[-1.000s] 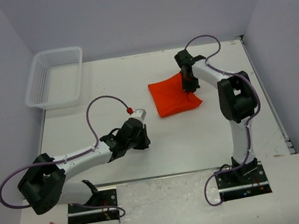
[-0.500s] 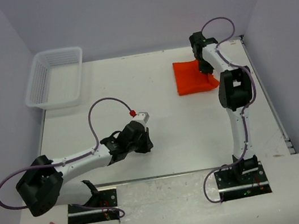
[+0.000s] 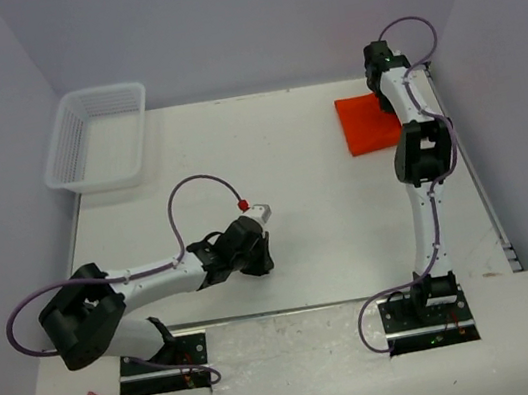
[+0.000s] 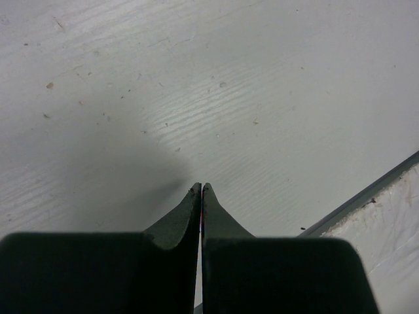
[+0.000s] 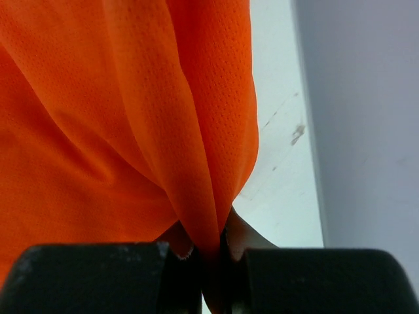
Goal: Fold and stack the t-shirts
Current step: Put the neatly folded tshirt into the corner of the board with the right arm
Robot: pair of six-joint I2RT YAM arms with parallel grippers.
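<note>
Top external view: even, diffuse, bright illumination on the white table [image 3: 295,202], soft faint shadow beside the left arm [image 3: 145,275], focus sharp throughout. Left wrist view: broad soft grey shadow on the table ahead of the jaws, which sit dark and blurred at the lower edge; surface grain in focus. Right wrist view: orange t-shirt [image 5: 98,131] saturated, weave crisp, folds shaded; jaws black, underexposed.
</note>
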